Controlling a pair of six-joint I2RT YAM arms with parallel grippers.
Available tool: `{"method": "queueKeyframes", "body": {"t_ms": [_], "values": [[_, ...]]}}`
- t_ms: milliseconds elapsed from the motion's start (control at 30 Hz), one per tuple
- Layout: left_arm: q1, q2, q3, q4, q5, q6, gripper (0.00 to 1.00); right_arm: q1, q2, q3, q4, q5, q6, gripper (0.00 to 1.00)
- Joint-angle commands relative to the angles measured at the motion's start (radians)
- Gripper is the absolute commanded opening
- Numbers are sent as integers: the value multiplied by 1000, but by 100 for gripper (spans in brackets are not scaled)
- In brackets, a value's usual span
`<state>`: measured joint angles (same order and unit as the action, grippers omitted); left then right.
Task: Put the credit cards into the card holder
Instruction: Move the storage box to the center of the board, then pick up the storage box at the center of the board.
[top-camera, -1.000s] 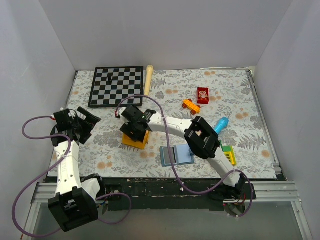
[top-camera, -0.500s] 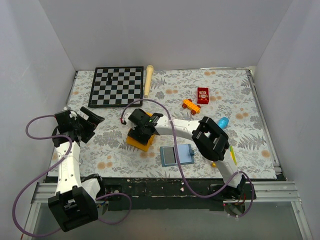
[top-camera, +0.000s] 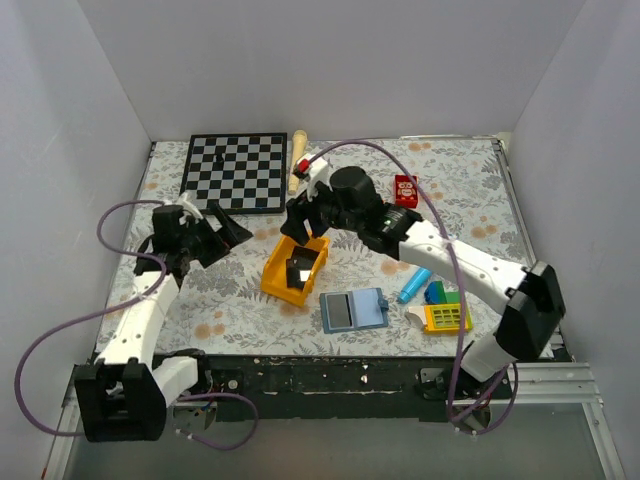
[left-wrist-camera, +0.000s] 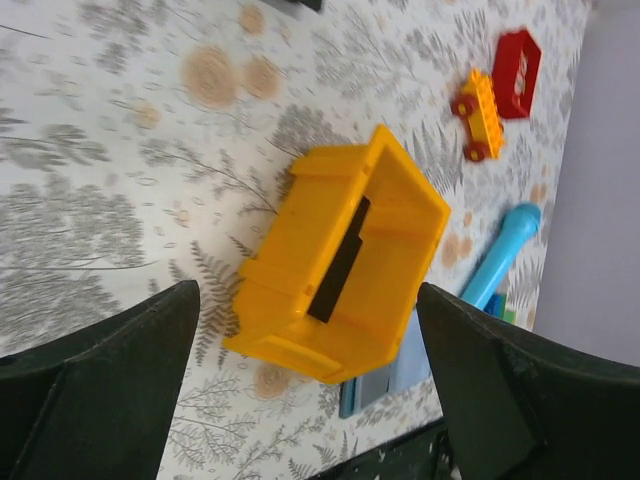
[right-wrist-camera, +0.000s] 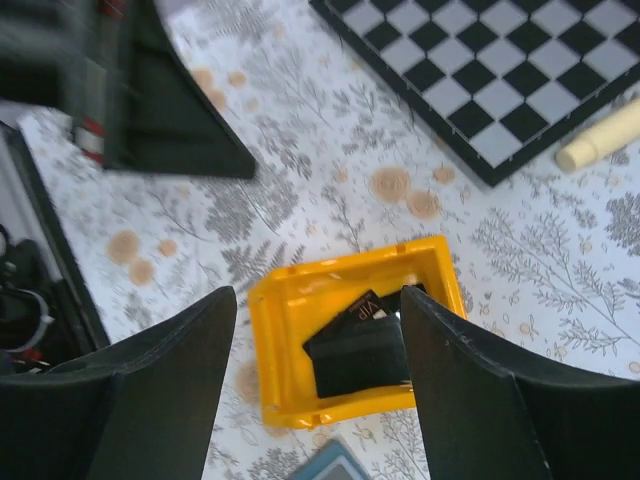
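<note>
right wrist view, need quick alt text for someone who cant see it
Looking down past the open right gripper, its dark fingers framing a yellow bin that holds black cards, on a floral-patterned table. A chessboard fills the upper right, with the end of a wooden stick at the right edge.

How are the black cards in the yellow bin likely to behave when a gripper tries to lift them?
The cards look thin and glossy, so probably stiff, light and slippery. They seem tilted inside the bin, not flat, so an edge may be graspable, though a nudge could topple them.
</note>
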<state>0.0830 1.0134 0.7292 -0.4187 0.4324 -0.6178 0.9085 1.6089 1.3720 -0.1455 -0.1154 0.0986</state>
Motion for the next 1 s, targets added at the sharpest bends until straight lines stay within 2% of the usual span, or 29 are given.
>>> {"method": "queueKeyframes", "body": {"t_ms": [0,67,267,367,467,767,833,900,967], "values": [[-176,121,59,93,-7,59,88,-8,-144,-95,76,-26,110,75],[-230,193,91,92,-17,101,86,-19,-226,-177,90,-7,128,75],[-302,327,171,83,-24,197,78,-57,-456,-390,57,40,181,75],[-363,387,235,31,-121,237,73,-65,-547,-473,37,54,204,75],[-420,459,285,-18,-210,274,68,-71,-625,-539,21,72,225,75],[-488,596,325,-74,-316,271,53,-88,-742,-619,-12,86,256,76],[-489,593,322,-84,-333,263,43,-89,-748,-623,-16,86,254,76],[-489,574,317,-91,-342,253,25,-88,-754,-629,-14,83,257,76],[-489,547,306,-92,-350,231,12,-88,-753,-634,-8,74,262,76]]}}
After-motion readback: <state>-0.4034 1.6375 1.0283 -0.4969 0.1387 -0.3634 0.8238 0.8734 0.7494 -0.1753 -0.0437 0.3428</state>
